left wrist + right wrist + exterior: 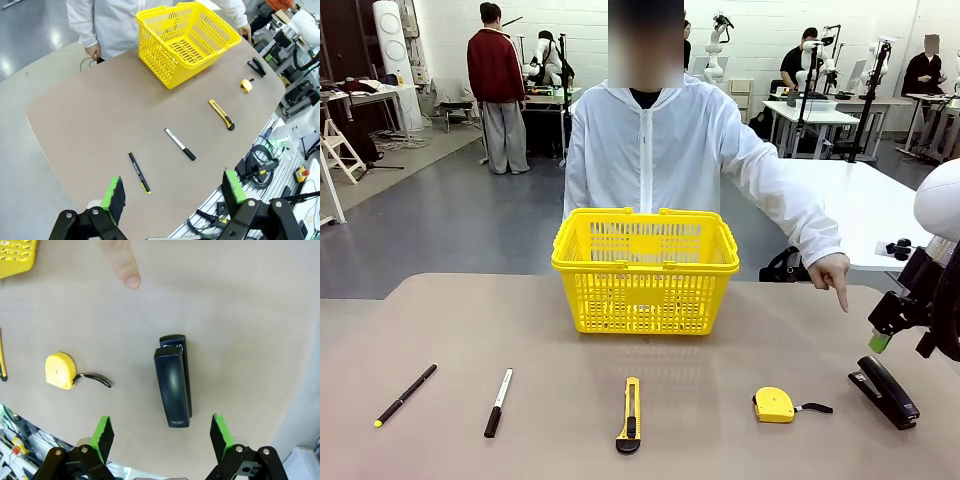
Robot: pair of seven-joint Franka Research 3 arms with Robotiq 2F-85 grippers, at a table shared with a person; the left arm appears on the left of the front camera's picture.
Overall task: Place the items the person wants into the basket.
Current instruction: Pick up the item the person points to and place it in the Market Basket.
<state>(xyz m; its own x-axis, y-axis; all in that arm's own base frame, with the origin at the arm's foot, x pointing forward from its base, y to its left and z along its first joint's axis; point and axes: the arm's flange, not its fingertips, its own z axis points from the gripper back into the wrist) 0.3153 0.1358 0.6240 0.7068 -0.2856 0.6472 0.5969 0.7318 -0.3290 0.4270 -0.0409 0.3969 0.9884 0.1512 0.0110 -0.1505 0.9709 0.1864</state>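
Task not begun: basket (645,268) empty at frame centre, marker pen (499,402) and utility knife (631,414) on surface (770,335) below it; left gripper (173,180) and right gripper (161,421) fingers spread, empty.

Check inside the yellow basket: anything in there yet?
Nothing seen: the left wrist view shows the basket with a bare slotted floor. Its near wall hides a strip of floor behind it.

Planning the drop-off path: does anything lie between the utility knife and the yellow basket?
Nothing visible does. The utility knife lies on bare table straight in front of the basket; the marker and the tape measure lie off to either side, apart from it.
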